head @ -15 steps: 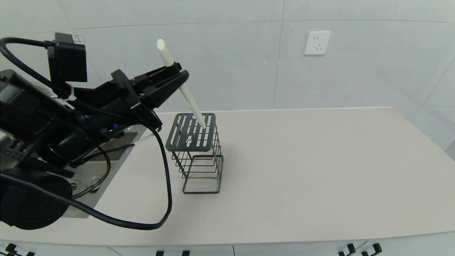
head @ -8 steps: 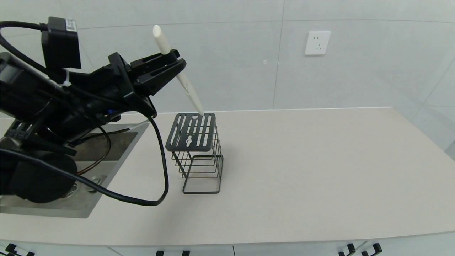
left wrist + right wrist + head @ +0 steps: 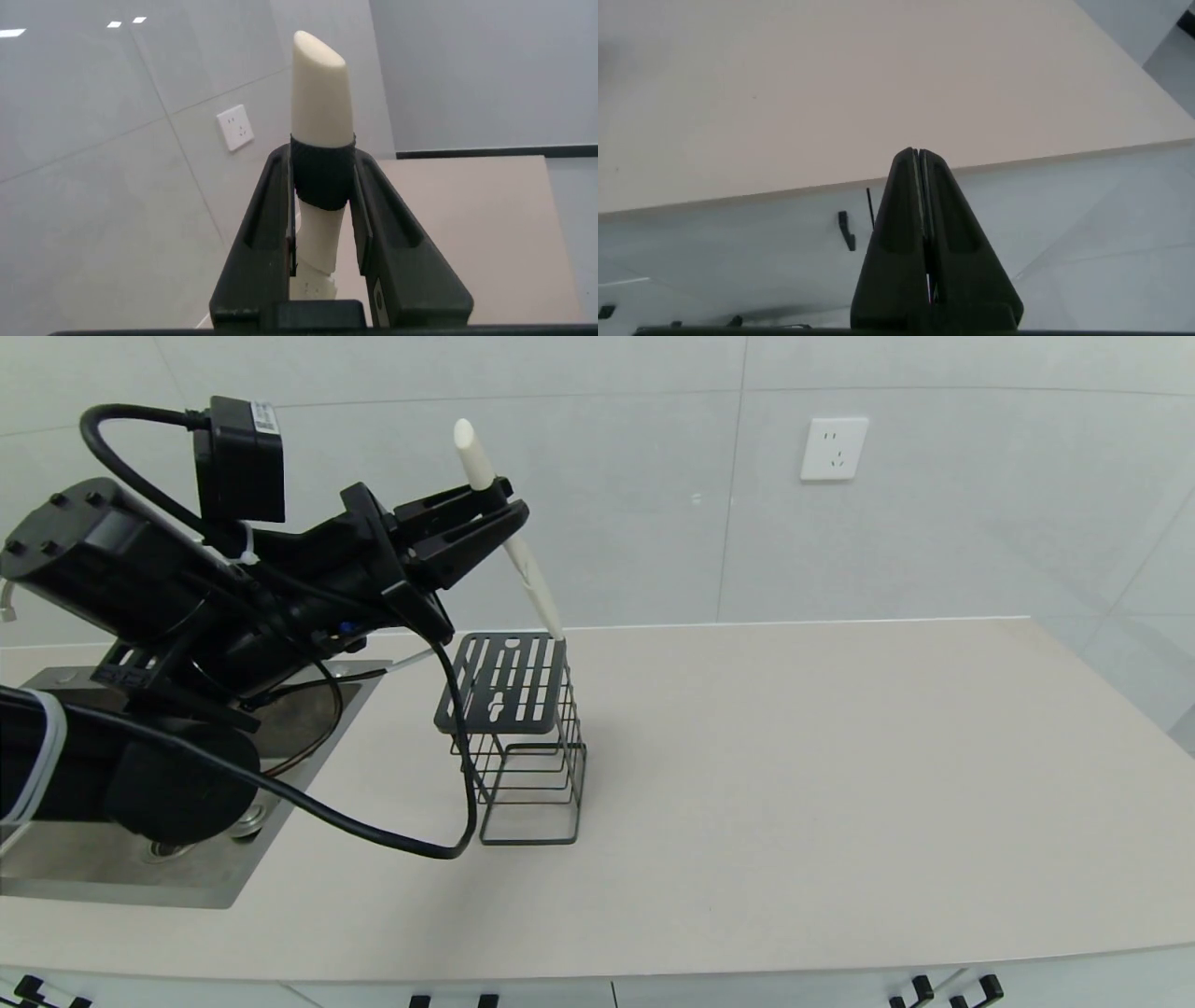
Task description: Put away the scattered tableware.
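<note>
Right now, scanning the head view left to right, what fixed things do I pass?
Stainless steel sink set in the counter → black wire cutlery rack with slotted top → white wall socket.

- Far side: a wall [image 3: 607, 504] of large pale grey tiles.
- A white socket [image 3: 834, 448] on it, to the right.
- A beige countertop [image 3: 794, 756] running left to right.
- A steel sink [image 3: 140, 889] set in its left end.
- Black handles [image 3: 920, 987] on white cabinet fronts under the near edge.

On the worktop [image 3: 794, 784], the rack [image 3: 509, 686] stands right of the sink [image 3: 187, 887], the utensil [image 3: 532, 581] over its rear corner.
</note>
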You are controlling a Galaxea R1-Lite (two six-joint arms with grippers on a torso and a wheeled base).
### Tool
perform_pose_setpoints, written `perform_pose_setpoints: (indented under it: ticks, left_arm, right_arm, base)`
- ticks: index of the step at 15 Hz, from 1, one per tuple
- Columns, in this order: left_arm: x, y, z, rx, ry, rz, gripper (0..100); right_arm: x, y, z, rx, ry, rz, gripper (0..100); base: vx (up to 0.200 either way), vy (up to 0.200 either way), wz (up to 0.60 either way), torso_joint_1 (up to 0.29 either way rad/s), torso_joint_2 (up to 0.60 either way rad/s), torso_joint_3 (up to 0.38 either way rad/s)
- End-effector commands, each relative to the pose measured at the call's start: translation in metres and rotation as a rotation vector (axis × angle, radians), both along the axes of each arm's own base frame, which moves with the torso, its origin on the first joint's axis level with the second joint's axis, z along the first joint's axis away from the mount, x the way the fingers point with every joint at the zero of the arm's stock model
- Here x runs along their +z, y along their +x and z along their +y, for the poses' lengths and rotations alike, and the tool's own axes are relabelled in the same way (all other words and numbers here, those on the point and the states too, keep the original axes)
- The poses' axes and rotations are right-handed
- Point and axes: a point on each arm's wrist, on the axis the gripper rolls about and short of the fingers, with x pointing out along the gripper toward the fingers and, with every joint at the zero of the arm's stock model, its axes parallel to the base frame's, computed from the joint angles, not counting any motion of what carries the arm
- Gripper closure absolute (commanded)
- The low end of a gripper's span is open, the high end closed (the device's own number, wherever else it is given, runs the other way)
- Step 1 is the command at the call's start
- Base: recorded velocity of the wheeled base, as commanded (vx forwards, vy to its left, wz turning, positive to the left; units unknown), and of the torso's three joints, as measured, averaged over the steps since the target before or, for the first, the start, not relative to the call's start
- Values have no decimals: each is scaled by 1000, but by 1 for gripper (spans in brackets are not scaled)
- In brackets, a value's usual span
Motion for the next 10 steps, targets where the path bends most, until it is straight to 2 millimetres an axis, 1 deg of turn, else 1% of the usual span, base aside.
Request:
perform_pose_setpoints:
  ticks: [1,3,6,8,10]
  left_arm:
    - [-1,1,-1,-1,0,2,100]
    - [-2,3,-2,-3,1,5,100]
    - [-1,8,1,10,0,-2,100]
    - [2,7,9,33,3,9,100]
    - [0,5,12,43,13,25,100]
  right_arm:
    - [0,1,1,58,5,8,100]
    - [0,0,0,128,10,-1,100]
    - [0,-1,0,122,11,-7,100]
    - [-1,-1,0,122,11,-7,100]
    - [0,-1,0,122,10,-7,100]
  base:
    - [0,0,0,0,0,0]
    - [0,0,0,0,0,0]
    - [0,0,0,0,0,0]
    - [0,0,0,0,0,0]
    - [0,0,0,0,0,0]
